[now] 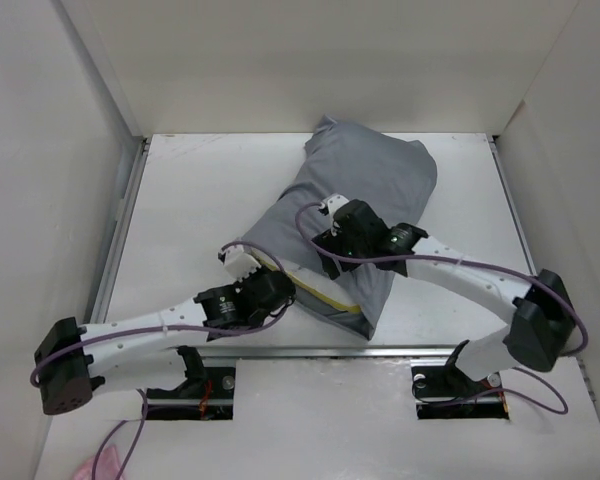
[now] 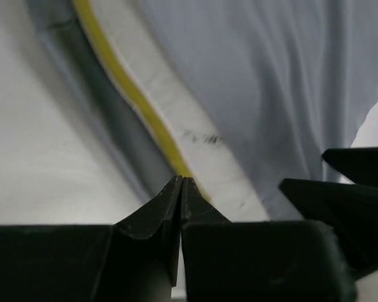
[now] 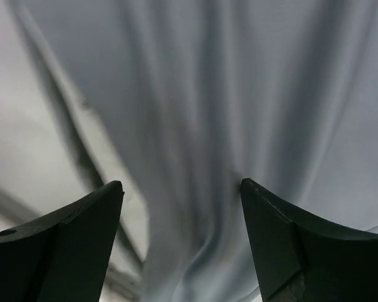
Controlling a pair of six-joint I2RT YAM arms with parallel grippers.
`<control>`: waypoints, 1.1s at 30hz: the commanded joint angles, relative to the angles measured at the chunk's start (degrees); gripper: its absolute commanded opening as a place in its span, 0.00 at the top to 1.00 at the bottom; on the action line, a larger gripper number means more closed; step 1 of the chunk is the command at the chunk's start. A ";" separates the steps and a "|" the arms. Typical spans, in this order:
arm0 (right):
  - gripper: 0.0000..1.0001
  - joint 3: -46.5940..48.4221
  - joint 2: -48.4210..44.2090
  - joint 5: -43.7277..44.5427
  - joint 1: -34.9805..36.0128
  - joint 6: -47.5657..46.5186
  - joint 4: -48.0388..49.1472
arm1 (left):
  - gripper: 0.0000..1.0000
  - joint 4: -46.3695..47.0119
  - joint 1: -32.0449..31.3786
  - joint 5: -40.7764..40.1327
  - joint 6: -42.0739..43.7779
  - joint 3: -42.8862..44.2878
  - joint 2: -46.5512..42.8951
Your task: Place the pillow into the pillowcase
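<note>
Pillow [image 2: 176,116], white, yellow-edged, inside wrinkly grey pillowcase [image 1: 370,180]

Overhead camera looks down on the table [image 1: 200,200] — both wrist cameras hover close over its pillowcase [image 1: 370,180].

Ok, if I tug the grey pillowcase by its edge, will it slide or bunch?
Probably bunch: the pillowcase lies in long soft folds, so it looks floppy. It likely drags on the pillow, whose yellow-banded edge sticks out.
</note>
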 commanded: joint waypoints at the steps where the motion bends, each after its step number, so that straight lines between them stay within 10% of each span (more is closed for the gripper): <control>1: 0.20 4.61 3.09 11.43 0.07 -2.20 4.35 | 1.00 17.17 6.88 1.12 10.55 -0.85 4.36; 4: 0.37 7.60 8.45 11.44 0.07 -2.20 3.47 | 1.00 19.84 10.69 8.16 15.50 -0.24 10.07; 6: 0.80 8.47 9.86 10.65 0.07 -2.20 3.47 | 1.00 19.06 10.70 9.04 17.35 0.56 11.67; 8: 1.00 9.10 10.40 6.89 0.07 -2.20 3.47 | 1.00 17.47 10.70 10.27 18.75 1.26 12.20; 19: 1.00 12.60 1.18 -20.95 0.07 -4.75 1.55 | 1.00 42.09 9.47 19.07 24.65 -3.00 21.14; 26: 1.00 25.50 -5.25 -38.38 0.07 -4.75 -4.68 | 1.00 46.79 8.85 10.39 21.07 6.98 30.31; 30: 1.00 28.26 -4.63 -39.71 0.07 -4.75 -8.03 | 1.00 61.91 8.33 2.82 19.28 4.34 26.70; 33: 1.00 27.21 -2.70 -35.43 0.07 -4.14 -9.09 | 1.00 53.84 8.32 -1.75 19.02 12.20 28.63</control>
